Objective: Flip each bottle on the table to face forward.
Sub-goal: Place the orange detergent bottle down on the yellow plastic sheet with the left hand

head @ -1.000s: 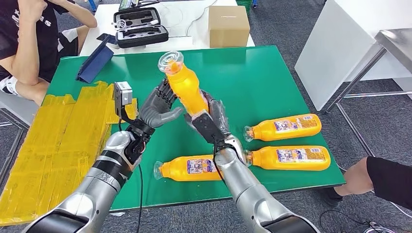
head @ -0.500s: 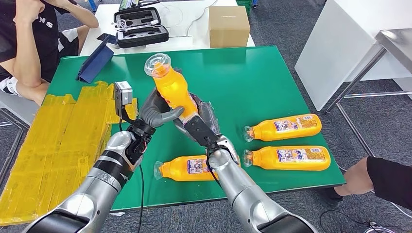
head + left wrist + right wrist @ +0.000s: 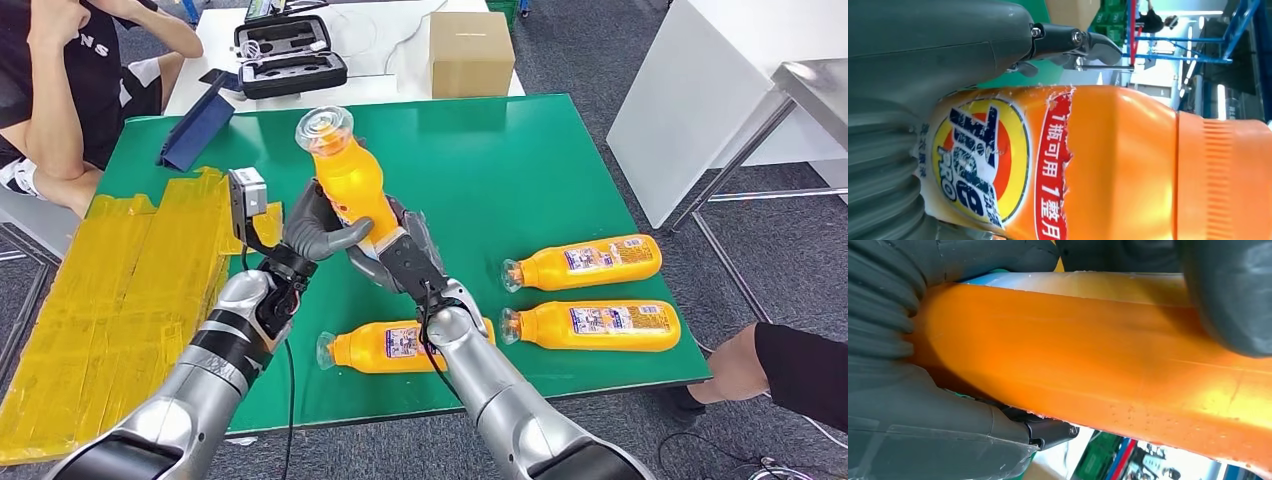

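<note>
held bottle (image 3: pixel 350 185) now further left, gripped betw. left hand (image 3: pixel 318 228) & right hand (image 3: pixel 395 258)

- Green table (image 3: pixel 520 150): centre of room, on grey carpet floor (image 3: pixel 600 70).
- Yellow sheet (image 3: pixel 110 300): covers the green table's left edge.
- White table (image 3: pixel 400 40): beyond the far edge, carrying a cardboard box (image 3: pixel 470 52) and open black case (image 3: pixel 288 57).
- White cabinet (image 3: pixel 720 90): right side.

A lab or workshop: grey carpet floor (image 3: pixel 590 60), green worktable (image 3: pixel 520 150), open equipment case (image 3: pixel 288 55).
</note>
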Robot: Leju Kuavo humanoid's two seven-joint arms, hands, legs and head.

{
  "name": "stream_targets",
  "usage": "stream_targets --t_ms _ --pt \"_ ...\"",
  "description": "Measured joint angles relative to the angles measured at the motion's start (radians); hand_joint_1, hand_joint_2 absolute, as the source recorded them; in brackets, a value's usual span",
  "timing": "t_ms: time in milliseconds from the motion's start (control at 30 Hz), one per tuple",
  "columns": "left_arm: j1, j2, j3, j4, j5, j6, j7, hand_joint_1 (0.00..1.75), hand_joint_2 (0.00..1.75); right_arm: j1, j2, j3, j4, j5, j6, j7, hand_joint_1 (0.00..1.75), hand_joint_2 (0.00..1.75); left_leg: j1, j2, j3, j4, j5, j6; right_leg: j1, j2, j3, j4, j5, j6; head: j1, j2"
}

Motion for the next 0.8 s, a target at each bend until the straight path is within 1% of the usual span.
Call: stream_targets --t_ms 100,133,233,300,467,800 --pt "-0.002 0.003 0.001 0.008 0.001 0.015 -0.014 1.31 1.75 0.0 -0.002 0.039 -0.002 -0.031 0.035 0.017 1.68 1.75 0.0 0.0 0.0 0.0 0.0 0.0 0.0 0.0 0.0 0.0 0.0 0.0 0.0 0.0" --pt "-0.001 0.003 0.001 0.01 -0.001 0.032 -0.025 1.75 1.75 -0.001 -0.004 0.055 -0.002 -0.037 0.042 0.025 1.67 1.75 0.0 0.0 0.0 0.0 0.0 0.0 0.0 0.0 0.0 0.0 0.0 0.0 0.0 0.0" --pt "0.009 0.003 0.006 0.007 -0.013 0.123 -0.069 1.75 1.75 -0.007 -0.009 0.102 0.006 -0.041 0.045 0.052 1.7 1.75 0.0 0.0 0.0 0.0 0.0 0.0 0.0 0.0 0.0 0.0 0.0 0.0 0.0 0.0" --pt "0.022 0.003 0.01 -0.006 -0.022 0.16 -0.075 1.75 1.75 -0.014 -0.012 0.121 0.02 -0.042 0.044 0.056 1.71 1.75 0.0 0.0 0.0 0.0 0.0 0.0 0.0 0.0 0.0 0.0 0.0 0.0 0.0 0.0" --pt "0.044 0.002 0.019 -0.031 -0.026 0.182 -0.072 1.75 1.75 -0.023 -0.015 0.137 0.045 -0.042 0.044 0.051 1.73 1.75 0.0 0.0 0.0 0.0 0.0 0.0 0.0 0.0 0.0 0.0 0.0 0.0 0.0 0.0" --pt "0.061 -0.005 0.032 -0.047 -0.035 0.208 -0.066 1.75 1.75 -0.025 -0.017 0.14 0.063 -0.042 0.044 0.044 1.75 1.75 0.0 0.0 0.0 0.0 0.0 0.0 0.0 0.0 0.0 0.0 0.0 0.0 0.0 0.0"
